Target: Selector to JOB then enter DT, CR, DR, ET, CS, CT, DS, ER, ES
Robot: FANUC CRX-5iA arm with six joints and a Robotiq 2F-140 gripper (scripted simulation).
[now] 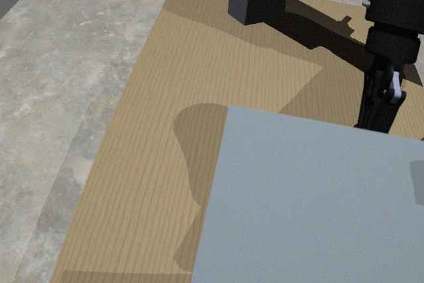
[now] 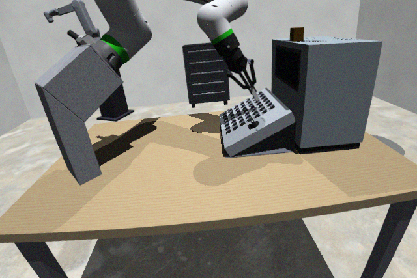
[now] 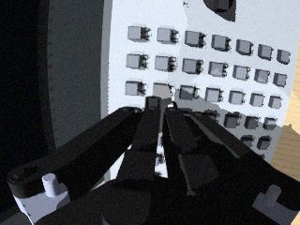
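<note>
The grey sloped keypad (image 2: pixel 237 142) (image 3: pixel 118 52) carries rows of small grey keys. The black selector knob (image 2: pixel 253 124) (image 3: pixel 219 4) sits on the same panel; its setting cannot be read. My gripper (image 2: pixel 255 96) (image 3: pixel 159 97) is shut and empty, with its tips at the keys on the side near the cabinet. In the wrist view the tips are just beside a key in the second column, which looks slightly browner than its neighbours; whether they touch it cannot be told. The key names are too blurred to read. In the top view the fingertips are hidden behind the cabinet.
The tall grey machine cabinet (image 1: pixel 291 187) (image 2: pixel 336 93) stands right beside the keypad, with a dark screen (image 2: pixel 287 66) and a small brown block (image 2: pixel 296 34) on top. The arm's grey angled pedestal (image 2: pixel 79 83) stands on the wooden table (image 1: pixel 147 136) (image 2: pixel 168 200). A drawer cabinet (image 2: pixel 206 78) stands beyond.
</note>
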